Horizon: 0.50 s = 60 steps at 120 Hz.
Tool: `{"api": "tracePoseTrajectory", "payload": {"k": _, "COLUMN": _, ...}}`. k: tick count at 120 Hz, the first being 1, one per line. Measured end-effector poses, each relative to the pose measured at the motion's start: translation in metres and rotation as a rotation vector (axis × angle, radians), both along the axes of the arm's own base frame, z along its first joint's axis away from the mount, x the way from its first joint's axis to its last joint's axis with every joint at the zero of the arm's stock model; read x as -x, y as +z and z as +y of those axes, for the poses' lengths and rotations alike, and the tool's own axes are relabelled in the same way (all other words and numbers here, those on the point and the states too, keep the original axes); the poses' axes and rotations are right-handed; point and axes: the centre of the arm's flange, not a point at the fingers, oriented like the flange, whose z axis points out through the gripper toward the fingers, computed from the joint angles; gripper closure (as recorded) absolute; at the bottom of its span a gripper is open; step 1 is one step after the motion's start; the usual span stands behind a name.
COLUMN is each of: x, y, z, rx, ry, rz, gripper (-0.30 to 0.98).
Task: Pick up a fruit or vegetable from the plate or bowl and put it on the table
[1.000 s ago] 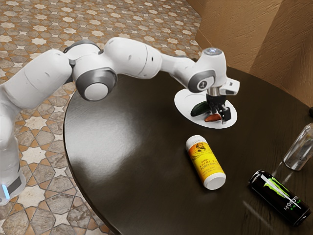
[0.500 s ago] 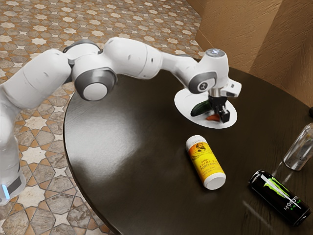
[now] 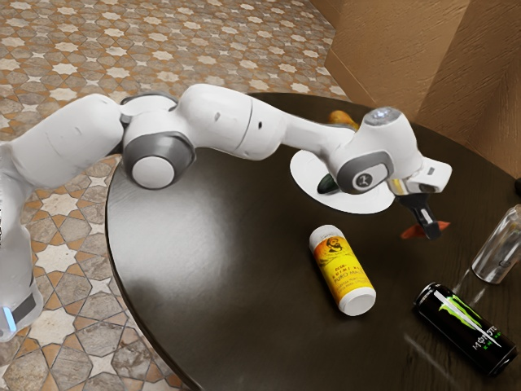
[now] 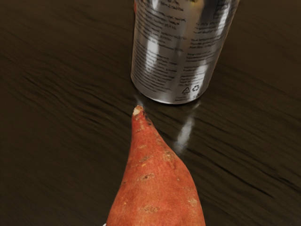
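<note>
Nearest the camera in the exterior view, a black can with a green logo (image 3: 466,330) lies at five o'clock from my pincer (image 3: 430,229), taking twelve as that view's top. A yellow-labelled container (image 3: 343,273) with white ends is farther up the desk (image 3: 244,301), at eight o'clock from the pincer. Next comes a silver can (image 3: 498,244) at three o'clock. The pincer itself is clamped on the task's piece, a reddish-orange sweet potato (image 3: 413,232), which is off the plate and over the desk; its ends poke out on both sides of the fingers. The wrist view has its tapered tip pointing towards the foot of the silver can, near it; I can't tell whether they touch. Beyond, at ten o'clock, sits the white oval plate (image 3: 306,171), with a dark green vegetable (image 3: 328,184) on it, partly hidden by my arm. Farther still, at eleven o'clock, a yellow-orange thing (image 3: 343,118) shows behind the arm, and past the desk are the brown wall (image 3: 399,57) and the patterned floor (image 3: 203,41).
</note>
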Motion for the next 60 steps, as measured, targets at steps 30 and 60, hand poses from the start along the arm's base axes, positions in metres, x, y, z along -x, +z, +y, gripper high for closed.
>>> {"api": "tracePoseTrajectory", "payload": {"k": 30, "x": -0.007, "y": 0.005, "z": 0.008, "rx": 0.036, "ry": 0.036, "rz": -0.118, "gripper": 0.33}}
{"api": "tracePoseTrajectory", "payload": {"k": 60, "x": 0.088, "y": 0.208, "z": 0.082, "rx": -0.028, "ry": 0.076, "rz": 0.09, "gripper": 0.06}}
